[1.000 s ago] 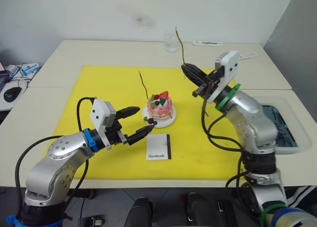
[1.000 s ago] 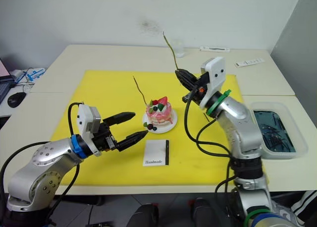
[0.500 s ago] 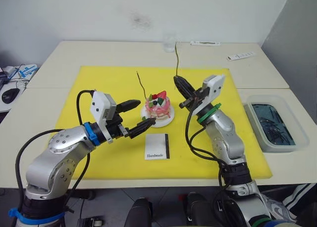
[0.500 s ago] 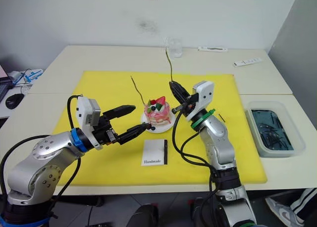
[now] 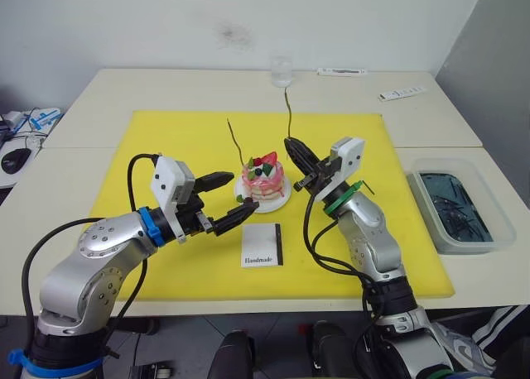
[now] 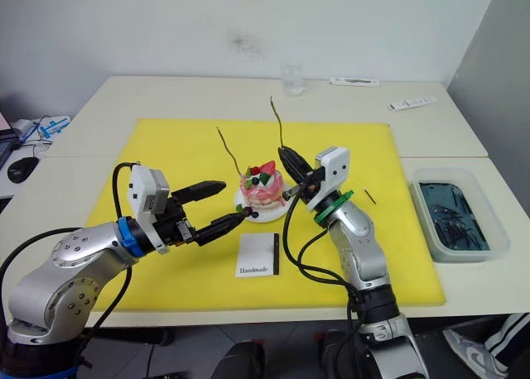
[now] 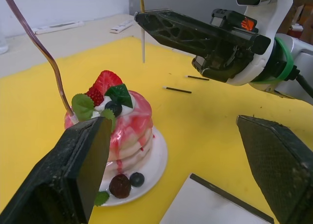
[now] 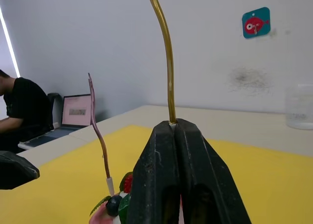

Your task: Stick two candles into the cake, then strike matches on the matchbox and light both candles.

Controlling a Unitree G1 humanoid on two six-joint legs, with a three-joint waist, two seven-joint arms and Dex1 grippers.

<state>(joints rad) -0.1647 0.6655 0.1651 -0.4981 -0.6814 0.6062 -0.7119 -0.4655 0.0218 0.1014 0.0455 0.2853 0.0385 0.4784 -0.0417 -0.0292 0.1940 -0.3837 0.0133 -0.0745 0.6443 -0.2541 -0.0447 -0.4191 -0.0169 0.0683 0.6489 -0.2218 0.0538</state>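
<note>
The pink cake (image 5: 265,180) sits on its white plate (image 5: 280,203) on the yellow mat (image 5: 166,139). One wavy candle (image 5: 238,143) stands stuck in the cake's left side. My right gripper (image 5: 291,147) is shut on the second candle (image 5: 288,114), upright just right of the cake, with the candle's pale lower end (image 7: 142,43) hanging above the mat. My left gripper (image 5: 242,192) stands open at the cake's front left, holding nothing. The white matchbox (image 5: 262,245) lies in front of the cake. Two matches (image 7: 177,90) lie on the mat beyond the right arm.
A glass (image 5: 281,71) stands at the table's back. A clear bin (image 5: 489,199) with dark items sits at the right. White strips (image 5: 403,92) lie at the back right. A seated person (image 8: 19,111) with a laptop is far to the left.
My right gripper has carried the candle leftward and lower, close beside the cake. The left gripper has stayed open near the cake's front left. The camera has shifted.
</note>
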